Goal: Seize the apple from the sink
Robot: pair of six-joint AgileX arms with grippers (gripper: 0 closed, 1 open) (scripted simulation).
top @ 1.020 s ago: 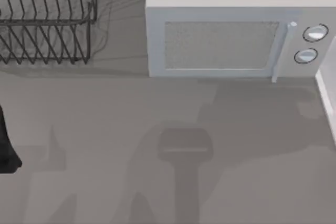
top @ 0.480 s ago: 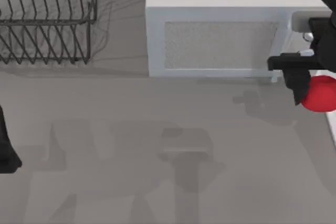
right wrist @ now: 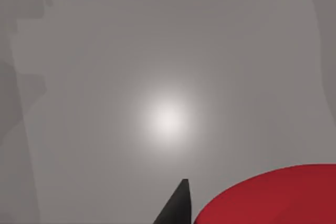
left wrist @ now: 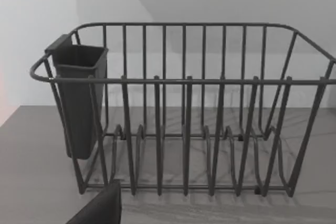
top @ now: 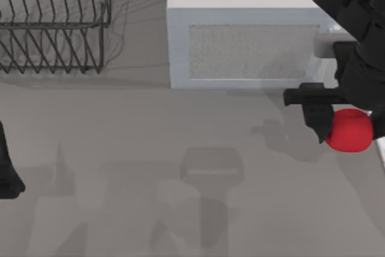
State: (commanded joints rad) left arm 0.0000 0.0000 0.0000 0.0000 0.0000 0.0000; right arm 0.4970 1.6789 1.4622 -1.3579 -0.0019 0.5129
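Top view: the apple (top: 349,130) is being held by the right gripper (top: 338,126) at the right side of the table (top: 150,148), in front of the microwave (top: 249,34) and near its right front corner. One black finger (top: 317,115) is lying against the apple's left side; the opposite finger is hidden, so the jaws are judged to be clamped on the fruit. A shadow is being cast on the table to the left of the apple, which suggests the fruit is being carried clear of the surface. The step in hand is therefore judged to be the lift after the grasp. The next move calls for the clamp to be kept firm while the apple is carried. The apple is showing as a nearly round blob; no long axis and no pointing direction can be told. The left arm (top: 7,170) is parked at the table's left edge.

Left wrist view: a wire dish rack (left wrist: 184,119) with a dark cup (left wrist: 79,98) hung on one end is being faced. The state of the left gripper cannot be told.

Right wrist view: the apple (right wrist: 278,198) is being shown close up, just beside one dark fingertip (right wrist: 177,205), above the bare grey table (right wrist: 157,51).
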